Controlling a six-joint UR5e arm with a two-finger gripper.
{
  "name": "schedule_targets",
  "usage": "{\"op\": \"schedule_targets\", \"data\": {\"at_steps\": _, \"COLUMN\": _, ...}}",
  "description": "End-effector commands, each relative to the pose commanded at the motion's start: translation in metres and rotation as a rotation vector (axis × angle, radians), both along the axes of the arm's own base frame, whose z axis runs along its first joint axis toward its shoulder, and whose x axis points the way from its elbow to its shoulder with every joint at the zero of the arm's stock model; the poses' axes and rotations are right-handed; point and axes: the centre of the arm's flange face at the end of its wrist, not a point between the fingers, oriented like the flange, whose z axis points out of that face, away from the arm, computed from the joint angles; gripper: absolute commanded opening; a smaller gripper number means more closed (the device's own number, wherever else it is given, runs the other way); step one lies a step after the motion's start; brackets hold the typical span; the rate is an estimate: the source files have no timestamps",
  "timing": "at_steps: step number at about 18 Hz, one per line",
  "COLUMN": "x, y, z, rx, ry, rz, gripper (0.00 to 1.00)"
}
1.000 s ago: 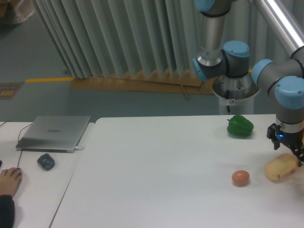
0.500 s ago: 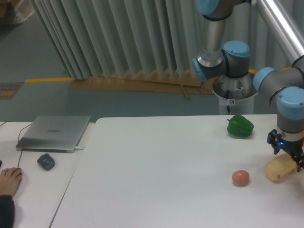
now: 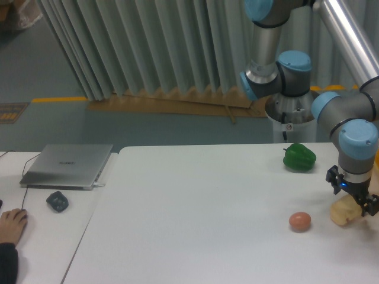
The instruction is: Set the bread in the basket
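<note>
The bread (image 3: 342, 214), a pale tan oblong roll, lies on the white table (image 3: 195, 213) near its right edge. My gripper (image 3: 354, 200) has come down over the roll's upper right end. Its dark fingers stand apart on either side of the roll, and the jaws look open. The roll's right part is hidden behind the gripper. The basket shows only as a thin yellow-orange sliver (image 3: 376, 168) at the right frame edge, just behind the wrist.
An orange-brown egg (image 3: 299, 221) lies left of the bread. A green bell pepper (image 3: 299, 157) sits behind it. The grey robot base (image 3: 292, 109) stands beyond the table. A laptop (image 3: 68, 165), a dark mouse (image 3: 57, 202) and a person's hand (image 3: 12, 223) are at the far left.
The gripper has moved down and slightly left onto the bread, now covering its right end. The bread, egg and pepper have not moved.
</note>
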Motion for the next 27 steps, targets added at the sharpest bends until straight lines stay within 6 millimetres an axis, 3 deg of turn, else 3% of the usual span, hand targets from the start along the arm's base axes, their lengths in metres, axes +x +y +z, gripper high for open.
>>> {"op": "schedule_targets", "data": {"at_steps": 12, "x": 0.003, "y": -0.001, "z": 0.013, "rx": 0.005, "ry": -0.005, "rz": 0.004, "gripper": 0.27}}
{"op": "schedule_targets", "data": {"at_steps": 19, "x": 0.014, "y": -0.016, "z": 0.053, "rx": 0.003, "ry": -0.014, "rz": 0.030, "gripper": 0.28}}
{"op": "schedule_targets", "data": {"at_steps": 23, "x": 0.000, "y": -0.024, "z": 0.078, "rx": -0.009, "ry": -0.028, "rz": 0.033, "gripper": 0.28}}
{"op": "schedule_targets", "data": {"at_steps": 27, "x": -0.013, "y": -0.047, "z": 0.100, "rx": 0.001, "ry": -0.047, "rz": -0.040, "gripper": 0.28}}
